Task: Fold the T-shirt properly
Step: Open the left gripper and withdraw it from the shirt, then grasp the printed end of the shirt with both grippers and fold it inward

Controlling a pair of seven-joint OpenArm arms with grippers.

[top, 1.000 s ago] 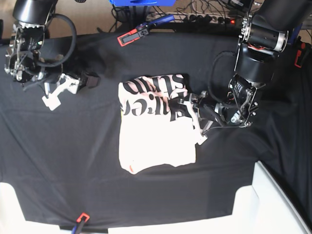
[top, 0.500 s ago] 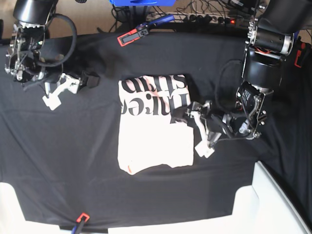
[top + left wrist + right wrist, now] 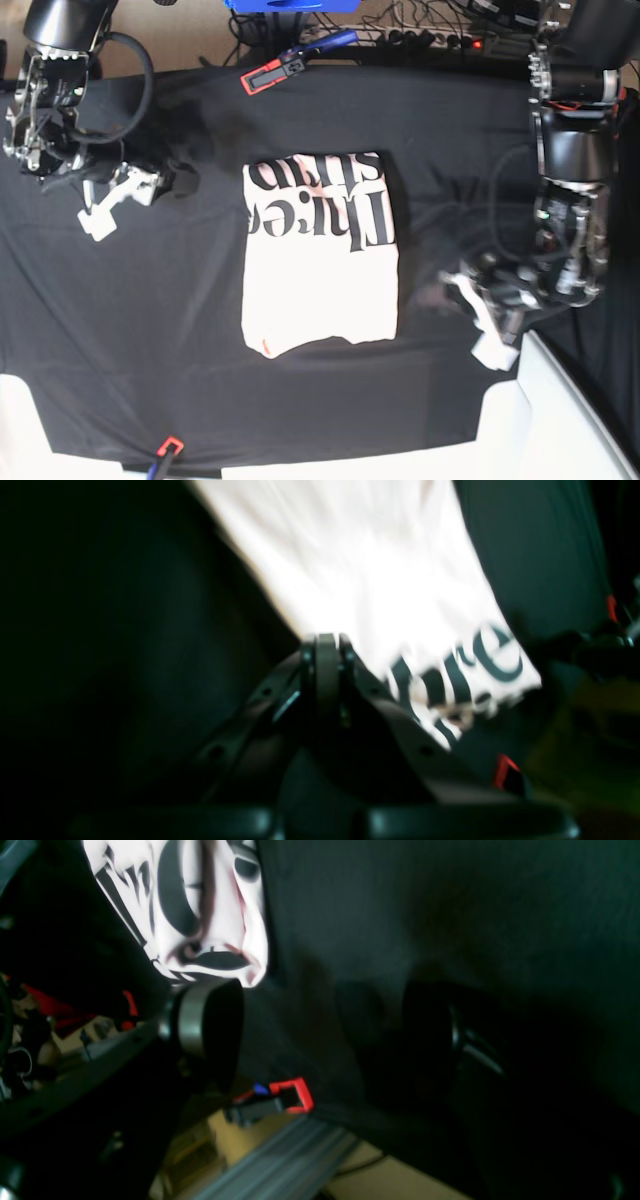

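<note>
left end effector (image 3: 487, 322): we see it pinched shut on nothing, T-shirt (image 3: 320, 255) lying folded off to its side, not touching | right end effector (image 3: 110, 195): spread wide, empty, shirt well apart from it | both over the black cloth (image 3: 200, 300) on the counter

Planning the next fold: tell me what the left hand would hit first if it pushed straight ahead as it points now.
Probably the T-shirt: the shut left hand points at its near edge, with black cloth beneath. The blur leaves depth uncertain.

Black cloth (image 3: 200, 380) spread over the table; red clamp (image 3: 265, 76) fixed at far edge, another red clamp (image 3: 168, 447) at near edge.
</note>
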